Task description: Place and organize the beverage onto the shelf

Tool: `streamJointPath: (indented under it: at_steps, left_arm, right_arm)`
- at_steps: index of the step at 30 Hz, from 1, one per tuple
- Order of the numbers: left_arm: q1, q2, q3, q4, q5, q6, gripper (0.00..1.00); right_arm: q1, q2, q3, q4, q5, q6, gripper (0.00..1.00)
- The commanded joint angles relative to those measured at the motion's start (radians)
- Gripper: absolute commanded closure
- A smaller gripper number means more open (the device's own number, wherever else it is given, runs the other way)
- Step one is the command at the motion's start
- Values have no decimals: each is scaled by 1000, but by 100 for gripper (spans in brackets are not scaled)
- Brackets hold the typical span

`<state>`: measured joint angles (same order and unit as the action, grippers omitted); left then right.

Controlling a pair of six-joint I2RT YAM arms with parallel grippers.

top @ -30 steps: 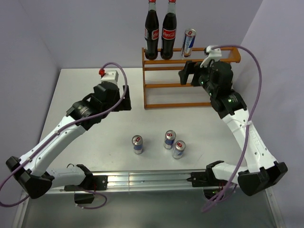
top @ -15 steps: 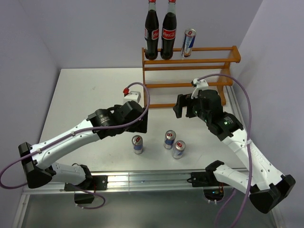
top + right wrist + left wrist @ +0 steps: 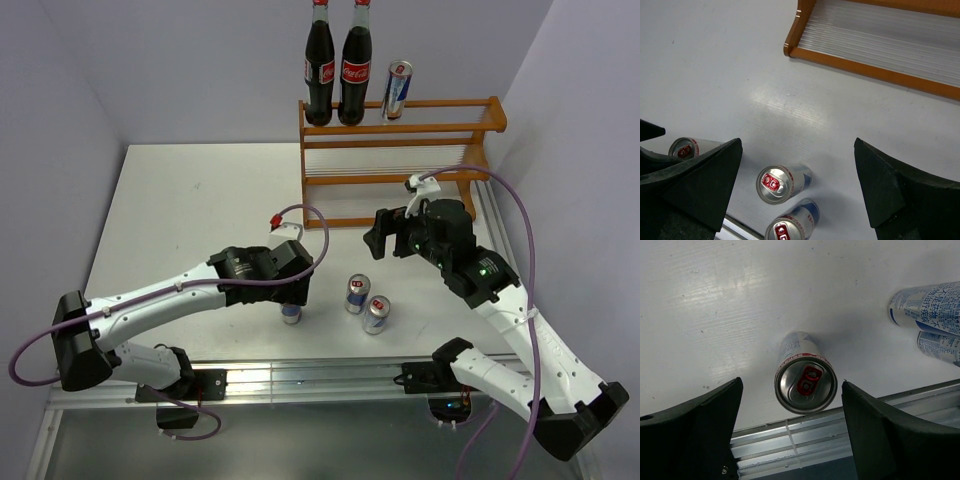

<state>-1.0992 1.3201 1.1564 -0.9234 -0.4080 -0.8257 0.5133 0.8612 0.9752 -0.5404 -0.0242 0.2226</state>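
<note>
Hovering with the left hand (image 3: 791, 385) right over the leftmost can (image 3: 805, 386) on the surface (image 3: 715, 300). Upright, long axis pointing straight up into the palm, red tab in plain sight. Wide-spread fingers (image 3: 695, 425), one on either side, daylight on both flanks, nothing gripped yet. Straight down and squeeze, by the look of it.

Off to the right, well apart, two more cans (image 3: 357, 293) standing close together. No obstacle to closing, just something to mind on the lift.

Over to the right hand (image 3: 385, 235): also spread wide and carrying nothing, poised above the surface between that pair and the shelf (image 3: 450, 127), nearer the pair than the left hand.

Up on the shelf's top tier already: two cola bottles (image 3: 320, 60) side by side at the left end, a fourth can (image 3: 397, 90) just beside them, open rail to the right of it.

Likely snag: the right hand sitting across the way from leftmost can to shelf.
</note>
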Motion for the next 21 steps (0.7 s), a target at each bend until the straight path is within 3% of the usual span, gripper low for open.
streamJointPath:
  at_steps: [1, 7, 10, 16, 21]
  left_arm:
    - [-4, 17, -1, 57, 17, -3, 15]
    - [-4, 64, -3, 63, 23, 0, 20]
    - [-4, 71, -7, 67, 24, 3, 29]
    - [-4, 76, 3, 63, 32, 10, 56]
    - [-4, 42, 37, 34, 17, 23, 85]
  right_arm:
    - [8, -21, -12, 28, -28, -5, 0]
    - [8, -19, -17, 30, -40, -9, 1]
    - [8, -19, -15, 34, -46, -9, 0]
    - [10, -17, -15, 42, -57, -9, 1]
    - [10, -39, -47, 117, -127, -22, 0]
